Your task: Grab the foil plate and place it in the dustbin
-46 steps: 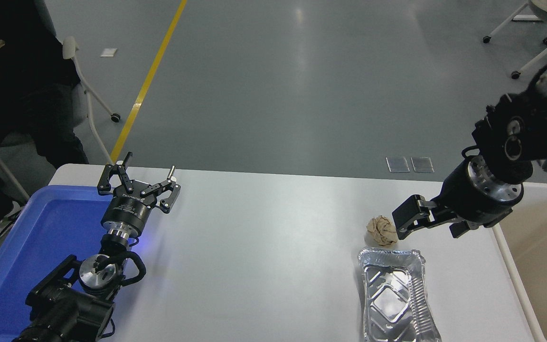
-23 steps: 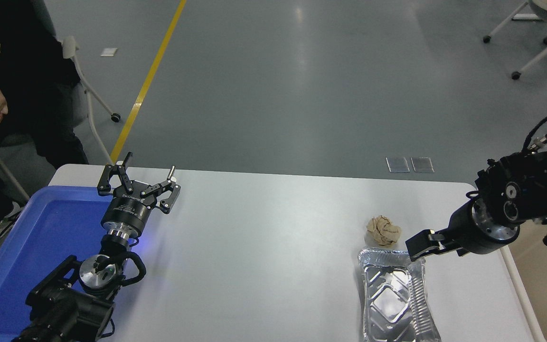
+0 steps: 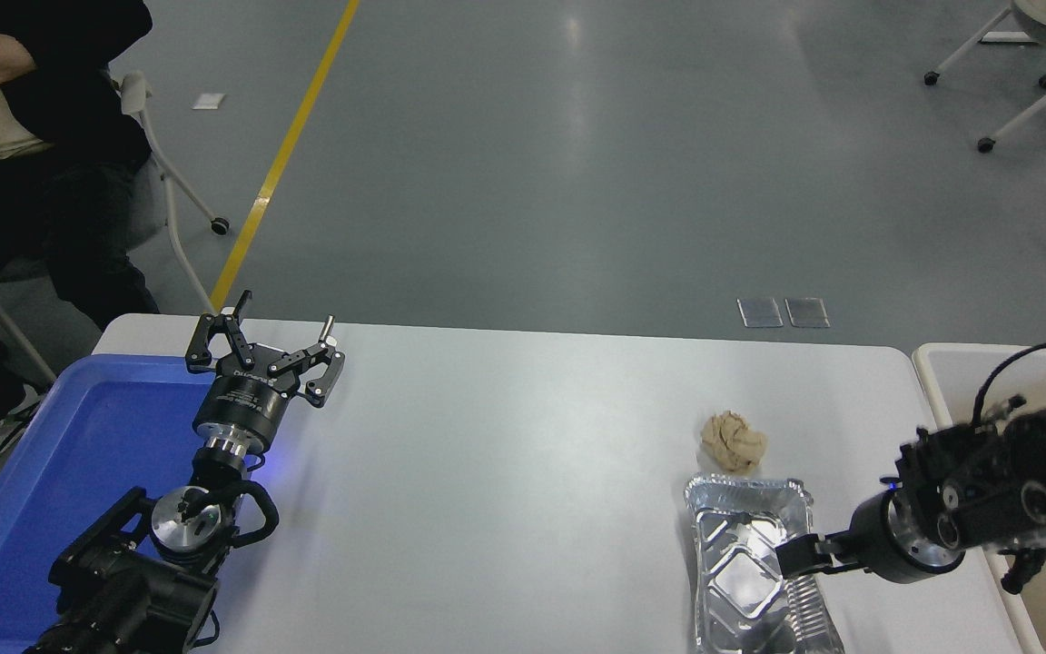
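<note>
Right gripper (image 3: 794,557) sits at the foil plate's (image 3: 745,568) right rim.

A crumpled paper ball (image 3: 735,440) sits just beyond the foil plate (image 3: 750,568); the table's (image 3: 505,472) middle lies open.

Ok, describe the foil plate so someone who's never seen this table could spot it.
On the white table, look at the near right corner, beside the beige dustbin. The foil plate lies there, under the right gripper. It's shiny, ribbed and rectangular, unlike the crumpled brown paper ball just beyond it.
</note>
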### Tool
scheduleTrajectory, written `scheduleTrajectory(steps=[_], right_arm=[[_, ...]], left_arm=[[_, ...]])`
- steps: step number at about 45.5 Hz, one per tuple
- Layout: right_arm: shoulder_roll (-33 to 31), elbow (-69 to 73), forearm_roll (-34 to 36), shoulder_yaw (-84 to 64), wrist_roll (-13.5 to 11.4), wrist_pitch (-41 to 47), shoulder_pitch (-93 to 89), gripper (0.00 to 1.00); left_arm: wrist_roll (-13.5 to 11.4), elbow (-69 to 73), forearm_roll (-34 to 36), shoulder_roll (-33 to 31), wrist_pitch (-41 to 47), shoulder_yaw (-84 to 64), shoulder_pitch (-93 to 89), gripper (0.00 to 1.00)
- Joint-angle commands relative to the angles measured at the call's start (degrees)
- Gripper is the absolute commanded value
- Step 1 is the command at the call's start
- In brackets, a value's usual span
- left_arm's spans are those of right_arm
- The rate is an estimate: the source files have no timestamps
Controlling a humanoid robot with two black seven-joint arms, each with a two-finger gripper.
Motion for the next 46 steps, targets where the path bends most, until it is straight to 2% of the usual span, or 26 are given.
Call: scheduleTrajectory(steps=[1, 12, 17, 26, 32, 37, 41, 42, 45, 46], right_arm=[[0.0, -4.2, -0.4, 1.6, 0.0, -0.6, -4.5, 1.00], [0.0, -6.1, -0.4, 1.6, 0.0, -0.6, -6.4, 1.00], [0.0, -7.2, -0.4, 1.7, 0.2, -0.6, -6.9, 0.96], [0.2, -7.3, -0.1, 1.8, 0.2, -1.2, -7.3, 0.81], [0.8, -7.3, 0.0, 1.9, 0.2, -1.8, -8.0, 0.63], [0.8, -7.3, 0.0, 2.0, 0.2, -2.2, -8.0, 0.43], [0.8, -7.3, 0.2, 2.0, 0.2, -2.4, -8.0, 0.36], [0.8, -7.3, 0.2, 1.9, 0.2, -2.7, -8.0, 0.31], [0.8, -7.3, 0.2, 1.8, 0.2, -3.1, -8.0, 0.01], [0.8, -7.3, 0.2, 1.8, 0.2, -3.2, -8.0, 0.00]], left_arm=[[0.0, 0.0, 0.0, 0.0, 0.0, 0.0, 0.0, 0.99], [0.0, -0.1, 0.0, 0.0, 0.0, 0.1, 0.0, 0.99], [0.0, 0.0, 0.0, 0.0, 0.0, 0.0, 0.0, 0.99], [0.0, 0.0, 0.0, 0.0, 0.0, 0.1, 0.0, 0.99], [0.0, 0.0, 0.0, 0.0, 0.0, 0.1, 0.0, 0.99], [0.0, 0.0, 0.0, 0.0, 0.0, 0.0, 0.0, 0.99], [0.0, 0.0, 0.0, 0.0, 0.0, 0.0, 0.0, 0.99], [0.0, 0.0, 0.0, 0.0, 0.0, 0.1, 0.0, 0.99], [0.0, 0.0, 0.0, 0.0, 0.0, 0.0, 0.0, 0.99], [0.0, 0.0, 0.0, 0.0, 0.0, 0.0, 0.0, 0.99]])
